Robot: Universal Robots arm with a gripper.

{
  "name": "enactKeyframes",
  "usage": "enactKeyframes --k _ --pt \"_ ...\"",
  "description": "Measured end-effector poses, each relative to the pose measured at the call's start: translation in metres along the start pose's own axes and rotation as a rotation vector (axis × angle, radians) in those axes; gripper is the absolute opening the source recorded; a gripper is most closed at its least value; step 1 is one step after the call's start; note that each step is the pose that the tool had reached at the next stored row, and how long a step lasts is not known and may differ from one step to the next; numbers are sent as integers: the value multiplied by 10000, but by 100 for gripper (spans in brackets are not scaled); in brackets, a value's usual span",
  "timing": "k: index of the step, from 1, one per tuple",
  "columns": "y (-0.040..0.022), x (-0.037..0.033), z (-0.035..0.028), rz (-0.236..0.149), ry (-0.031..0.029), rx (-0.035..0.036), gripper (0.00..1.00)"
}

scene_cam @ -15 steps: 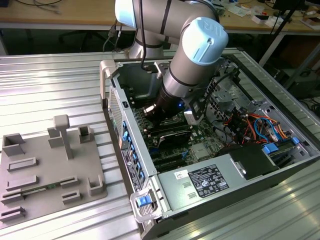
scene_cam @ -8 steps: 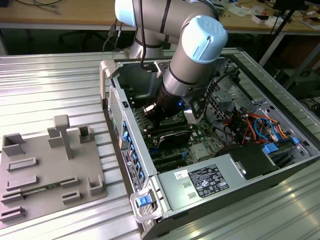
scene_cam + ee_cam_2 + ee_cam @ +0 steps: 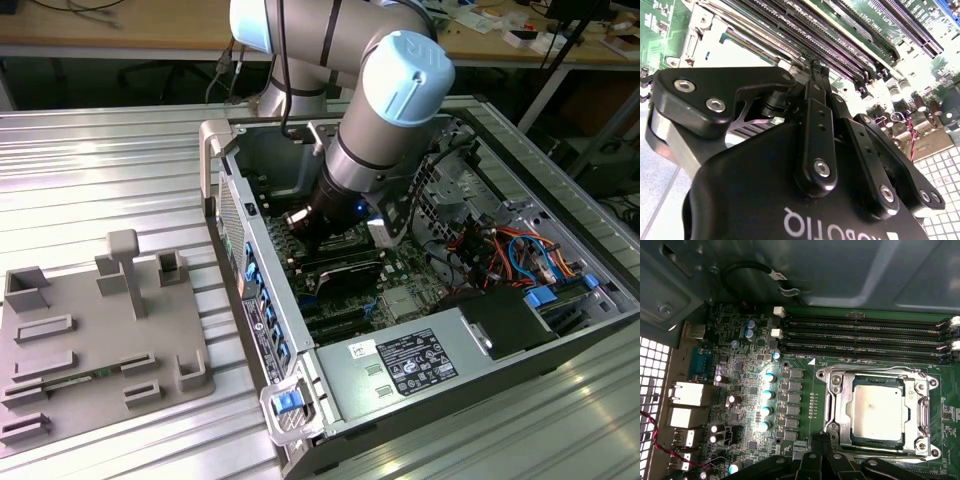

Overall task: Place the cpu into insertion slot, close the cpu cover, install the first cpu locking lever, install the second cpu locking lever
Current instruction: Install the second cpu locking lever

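Inside the socket, the cpu [image 3: 876, 412] lies flat under the cpu cover [image 3: 877, 412]: thin, rigid, fragile, edge-held only. Hand [image 3: 816, 70] clenched, empty.

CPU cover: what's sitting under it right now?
The cpu shows through the cut-out of the cpu cover, seated in the insertion slot. The slot's contacts beneath are covered, so not visible.

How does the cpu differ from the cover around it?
The cpu is a solid, pale silver square; the cover is an open metal frame with a cut-out centre. The cpu sits inside the opening, while the cover lies flat around its edges. Both are square, metallic and level with the board.
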State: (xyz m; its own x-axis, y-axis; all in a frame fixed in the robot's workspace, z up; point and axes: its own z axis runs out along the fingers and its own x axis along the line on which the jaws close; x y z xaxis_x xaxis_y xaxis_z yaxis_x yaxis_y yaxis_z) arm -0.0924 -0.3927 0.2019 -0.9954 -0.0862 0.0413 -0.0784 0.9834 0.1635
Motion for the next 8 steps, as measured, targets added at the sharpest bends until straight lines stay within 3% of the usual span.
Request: enactKeyframes --k 8 --pt "21 -3 44 -5 1 -14 11"
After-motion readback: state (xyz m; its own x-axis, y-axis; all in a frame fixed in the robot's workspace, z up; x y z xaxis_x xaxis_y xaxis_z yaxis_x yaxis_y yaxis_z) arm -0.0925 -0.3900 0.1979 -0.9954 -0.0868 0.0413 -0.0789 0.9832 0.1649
